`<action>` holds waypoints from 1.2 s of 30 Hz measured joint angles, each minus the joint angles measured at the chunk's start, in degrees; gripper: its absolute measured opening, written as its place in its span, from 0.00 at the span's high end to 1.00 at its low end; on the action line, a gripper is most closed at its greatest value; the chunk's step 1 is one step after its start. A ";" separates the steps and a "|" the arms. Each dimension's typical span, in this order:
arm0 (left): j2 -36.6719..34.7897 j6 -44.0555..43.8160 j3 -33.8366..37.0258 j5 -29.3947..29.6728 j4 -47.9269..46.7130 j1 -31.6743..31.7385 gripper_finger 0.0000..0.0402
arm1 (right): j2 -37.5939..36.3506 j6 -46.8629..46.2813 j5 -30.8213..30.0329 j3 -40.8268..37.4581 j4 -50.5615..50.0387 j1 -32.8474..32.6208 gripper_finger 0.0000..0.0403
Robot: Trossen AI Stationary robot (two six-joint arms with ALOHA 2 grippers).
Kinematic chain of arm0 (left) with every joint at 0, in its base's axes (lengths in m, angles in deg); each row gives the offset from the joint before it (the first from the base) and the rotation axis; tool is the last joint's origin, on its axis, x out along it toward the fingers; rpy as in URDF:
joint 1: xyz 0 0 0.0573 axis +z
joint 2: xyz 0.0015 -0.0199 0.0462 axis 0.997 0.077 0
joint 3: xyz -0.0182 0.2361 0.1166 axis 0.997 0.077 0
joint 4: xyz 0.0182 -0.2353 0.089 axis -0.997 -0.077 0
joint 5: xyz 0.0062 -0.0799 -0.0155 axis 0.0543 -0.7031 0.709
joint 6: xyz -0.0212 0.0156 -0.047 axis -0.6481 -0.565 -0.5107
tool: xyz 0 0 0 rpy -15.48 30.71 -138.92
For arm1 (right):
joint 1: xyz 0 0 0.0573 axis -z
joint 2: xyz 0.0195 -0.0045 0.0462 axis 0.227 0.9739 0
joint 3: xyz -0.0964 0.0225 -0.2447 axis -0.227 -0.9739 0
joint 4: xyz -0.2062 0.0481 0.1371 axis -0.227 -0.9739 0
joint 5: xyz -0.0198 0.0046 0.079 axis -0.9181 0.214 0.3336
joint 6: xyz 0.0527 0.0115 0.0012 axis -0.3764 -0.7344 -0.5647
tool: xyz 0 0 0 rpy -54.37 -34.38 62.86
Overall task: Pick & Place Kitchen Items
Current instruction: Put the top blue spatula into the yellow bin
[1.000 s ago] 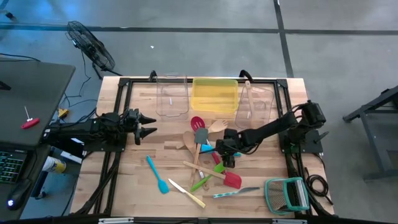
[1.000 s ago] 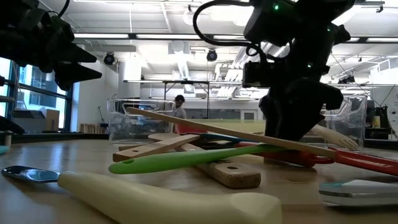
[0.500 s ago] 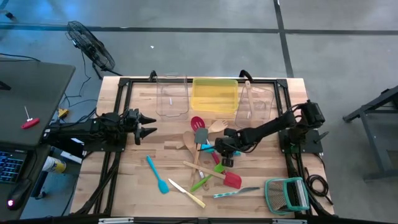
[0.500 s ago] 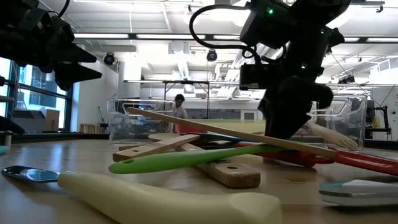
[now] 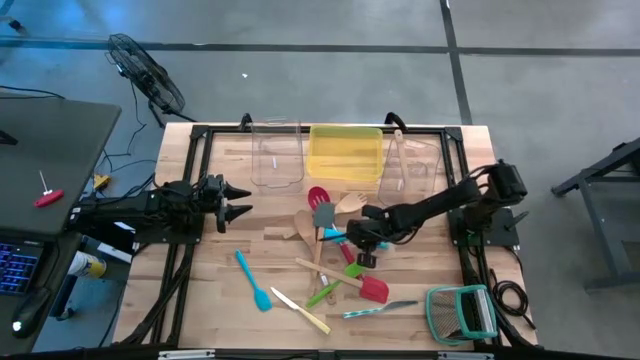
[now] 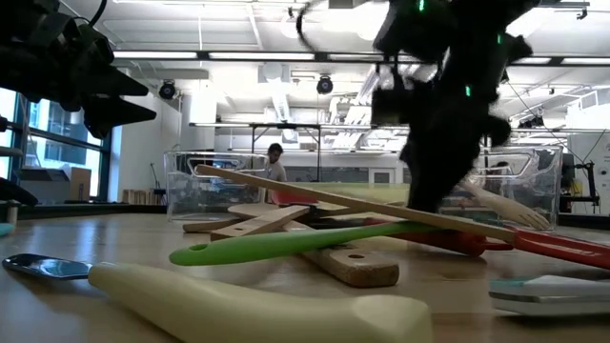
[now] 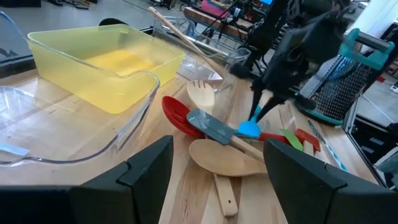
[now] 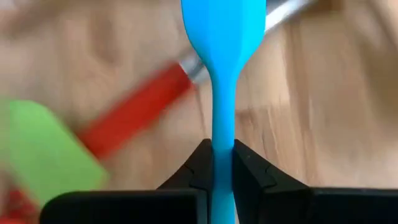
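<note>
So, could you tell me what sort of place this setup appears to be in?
Probably a robotics lab or workshop: a wooden table in a black frame, open ceiling ducts and strip lights, a standing fan, and a laptop on a side desk.

Even overhead light, soft shadows on the surface point(image 5: 270, 225). Low view: ceiling strip glare, motion-blurred right arm. Right wrist background smeared.

Three bins stand in a row along the far edge of the surface point(image 5: 250, 200) — the left bin point(image 5: 276, 153), the middle bin point(image 5: 346, 152) and the right bin point(image 5: 410, 162). Just before them, mid-surface, the heap of utensils point(image 5: 335, 245) lies crossed over one another. One spatula point(image 5: 253, 279) lies apart, to the heap's left. The wire rack point(image 5: 462, 312) sits at the near right corner — well apart from the bins.
</note>
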 joint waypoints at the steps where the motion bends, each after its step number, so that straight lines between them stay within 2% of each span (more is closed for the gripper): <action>1: 0.01 0.00 0.00 0.00 0.00 0.00 0.39 | -1.18 0.01 0.04 0.56 0.12 -0.12 0.94; 6: 0.01 0.05 0.00 -0.02 -0.02 0.00 0.39 | -4.21 2.90 -0.95 3.69 -1.31 -1.42 0.94; 10: 0.01 0.12 0.00 -0.02 -0.02 0.00 0.39 | -6.42 8.29 -5.44 8.32 -3.51 -1.59 0.94; 19: 0.01 0.20 0.00 -0.21 -0.06 0.00 0.39 | -7.26 26.38 -10.45 21.44 -4.36 7.31 0.94; 23: 0.01 0.20 0.00 -0.31 -0.09 0.00 0.39 | -7.26 31.33 -7.76 25.03 -4.27 13.83 0.94; 27: 0.01 0.20 0.00 -0.39 -0.12 0.00 0.39 | -6.89 33.38 -3.21 25.34 -4.05 21.57 0.94; 36: 0.00 0.20 0.00 -0.39 -0.30 0.00 0.39 | 1.61 33.67 5.65 25.29 -4.23 36.12 0.94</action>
